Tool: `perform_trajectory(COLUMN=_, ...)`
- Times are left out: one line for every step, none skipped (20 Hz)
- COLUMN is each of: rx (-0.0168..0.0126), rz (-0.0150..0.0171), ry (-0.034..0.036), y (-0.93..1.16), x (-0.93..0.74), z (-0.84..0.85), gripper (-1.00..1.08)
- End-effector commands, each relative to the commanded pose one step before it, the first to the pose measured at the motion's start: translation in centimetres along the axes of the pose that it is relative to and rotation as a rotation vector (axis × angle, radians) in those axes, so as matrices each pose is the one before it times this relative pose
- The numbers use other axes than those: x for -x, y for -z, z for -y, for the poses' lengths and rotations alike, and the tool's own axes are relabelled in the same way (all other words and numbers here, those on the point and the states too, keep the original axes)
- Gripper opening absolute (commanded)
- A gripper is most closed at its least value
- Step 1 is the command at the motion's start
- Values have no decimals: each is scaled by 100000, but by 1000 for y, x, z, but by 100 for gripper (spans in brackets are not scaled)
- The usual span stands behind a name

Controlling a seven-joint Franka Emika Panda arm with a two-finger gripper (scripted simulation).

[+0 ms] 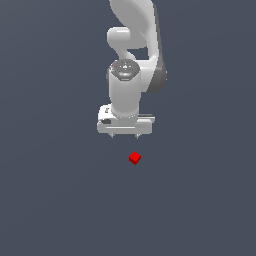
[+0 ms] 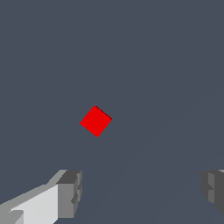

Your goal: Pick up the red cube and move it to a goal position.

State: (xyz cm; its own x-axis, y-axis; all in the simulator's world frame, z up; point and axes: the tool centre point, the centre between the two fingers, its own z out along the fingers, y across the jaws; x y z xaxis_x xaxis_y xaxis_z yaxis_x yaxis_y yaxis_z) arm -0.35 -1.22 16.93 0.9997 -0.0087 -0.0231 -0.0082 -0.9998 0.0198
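The red cube (image 1: 134, 158) is a tiny bright red block lying on the flat dark grey floor, turned diagonally. My white gripper (image 1: 125, 136) hangs above it, pointing down, with the cube a short way below and slightly toward the exterior view's right. Only short finger stubs show under the hand there. In the wrist view the red cube (image 2: 96, 121) sits apart from the gripper (image 2: 142, 192), whose grey fingertips (image 2: 70, 194) stand wide apart with nothing between them. The gripper is open.
The white arm (image 1: 132, 45) rises behind the hand toward the top of the exterior view. A plain dark grey surface (image 1: 55, 200) fills everything else. No goal marker shows.
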Motion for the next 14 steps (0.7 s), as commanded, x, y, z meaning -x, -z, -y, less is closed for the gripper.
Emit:
perform_trajectory(rx=0, rz=0, ry=0, y=0, x=0, z=-1, gripper=100)
perform_trajectory(rx=-1, rz=-2, ry=-69, y=-13, x=0, z=1, gripper=100)
perform_trajectory(rx=-7, rz=-4, ry=-183, y=-41, x=-2, z=18, gripper=100)
perform_trajectory(rx=-11, rz=-7, ry=-309, y=-69, x=-3, z=27, gripper=100)
perform_trajectory(rx=-15, rz=-9, ry=-436, y=-96, x=-4, z=35, gripper=100)
perform_trajectory(rx=-20, rz=-12, ry=-561, y=-123, x=-5, z=46, gripper=100)
perform_trajectory(rx=-24, rz=-15, ry=-688, y=-151, x=-7, z=55, gripper=100)
perform_trajectory(rx=-29, rz=-18, ry=-813, y=-179, x=-8, z=65, gripper=100)
perform_trajectory(rx=-33, rz=-20, ry=-941, y=-207, x=-10, z=75, gripper=100)
perform_trajectory(rx=-37, rz=-23, ry=-1067, y=-235, x=-11, z=86, gripper=100)
perform_trajectory(rx=-42, rz=-26, ry=-1194, y=-263, x=-13, z=96, gripper=100)
perform_trajectory(rx=-46, rz=-29, ry=-1324, y=-291, x=-14, z=106, gripper=100)
perform_trajectory(rx=-51, rz=-32, ry=-1454, y=-320, x=-16, z=116, gripper=100)
perform_trajectory(rx=-55, rz=-35, ry=-1585, y=-349, x=-18, z=127, gripper=100)
